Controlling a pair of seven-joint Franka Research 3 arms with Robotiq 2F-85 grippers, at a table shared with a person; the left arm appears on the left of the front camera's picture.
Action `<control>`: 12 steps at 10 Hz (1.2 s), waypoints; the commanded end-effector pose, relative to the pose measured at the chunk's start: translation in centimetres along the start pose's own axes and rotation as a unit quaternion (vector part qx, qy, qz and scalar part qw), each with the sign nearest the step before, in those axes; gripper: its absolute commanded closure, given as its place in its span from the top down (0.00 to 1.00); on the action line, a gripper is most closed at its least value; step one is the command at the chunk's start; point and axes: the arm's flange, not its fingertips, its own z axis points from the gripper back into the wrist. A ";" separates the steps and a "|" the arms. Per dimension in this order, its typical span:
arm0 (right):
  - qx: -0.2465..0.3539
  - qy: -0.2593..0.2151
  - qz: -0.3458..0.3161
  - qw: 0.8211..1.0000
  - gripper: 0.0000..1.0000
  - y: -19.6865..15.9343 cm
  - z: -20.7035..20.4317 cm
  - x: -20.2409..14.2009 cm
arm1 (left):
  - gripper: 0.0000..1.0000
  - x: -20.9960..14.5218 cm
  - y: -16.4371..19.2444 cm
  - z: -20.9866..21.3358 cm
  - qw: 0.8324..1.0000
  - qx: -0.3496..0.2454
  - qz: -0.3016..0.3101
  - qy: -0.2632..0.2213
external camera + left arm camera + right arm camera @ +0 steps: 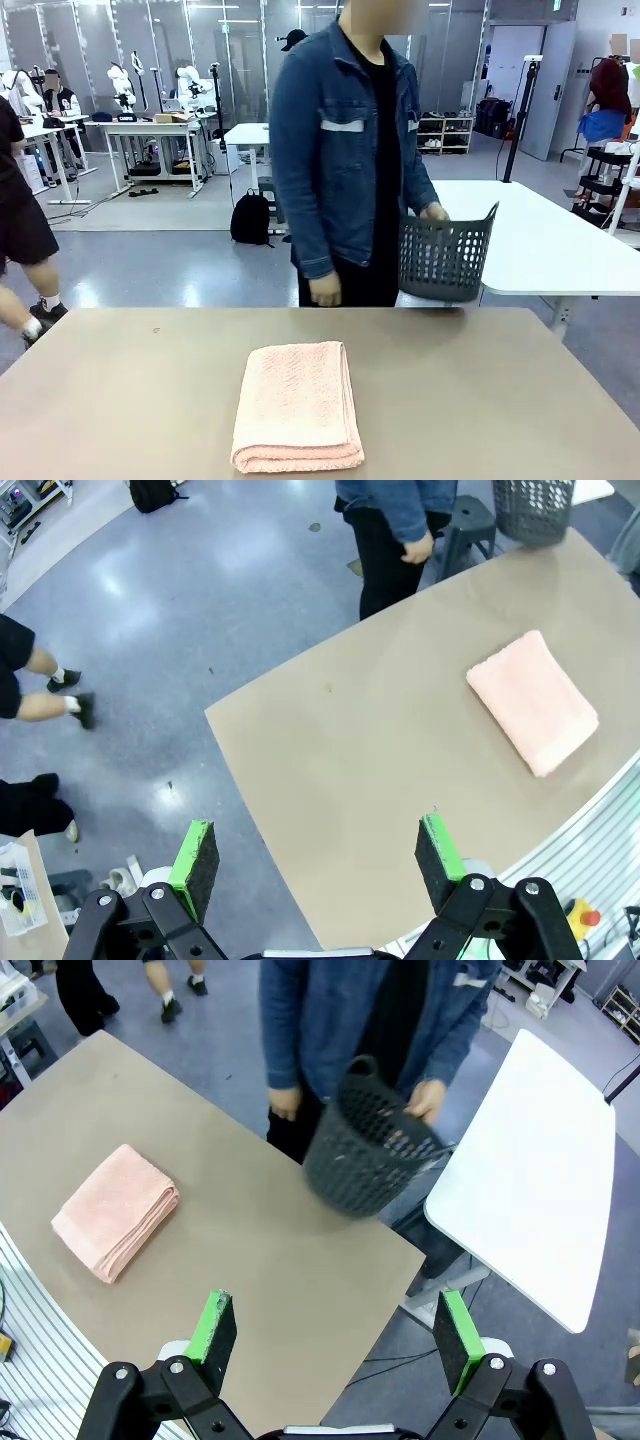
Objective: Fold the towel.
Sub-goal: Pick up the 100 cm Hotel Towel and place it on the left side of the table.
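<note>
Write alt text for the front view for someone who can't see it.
A folded pink towel lies on a brown table, near its front edge. At the far side stands a person in a denim jacket holding a dark grey basket at the table's far edge.

Our left gripper (318, 868) hangs high, its fingers (195, 868) spread wide with nothing between the green pads. Our right gripper (338, 1343) is raised the same way, its fingers (213, 1329) also wide apart and empty. Both wrists point downward at a slant. The person's right hand (325, 290) hangs loose at the side; the other hand (433, 212) is lifted, fingers curled in a grip.
</note>
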 end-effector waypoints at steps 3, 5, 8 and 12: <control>0.000 0.004 0.001 1.000 1.00 0.0 0.1 -0.1 | 1.00 -0.1 0.0 0.3 1.000 -0.002 -0.004 0.003; 0.000 0.004 0.001 1.000 1.00 0.0 0.1 -0.1 | 1.00 0.0 0.0 0.0 1.000 0.000 0.000 0.000; 0.000 0.004 0.001 1.000 1.00 0.0 0.1 -0.1 | 1.00 -1.7 -4.7 -10.7 0.991 -0.111 0.070 0.024; 0.000 0.004 0.001 1.000 1.00 0.0 0.1 -0.1 | 1.00 -7.4 -11.5 -24.5 0.973 -0.179 0.144 0.038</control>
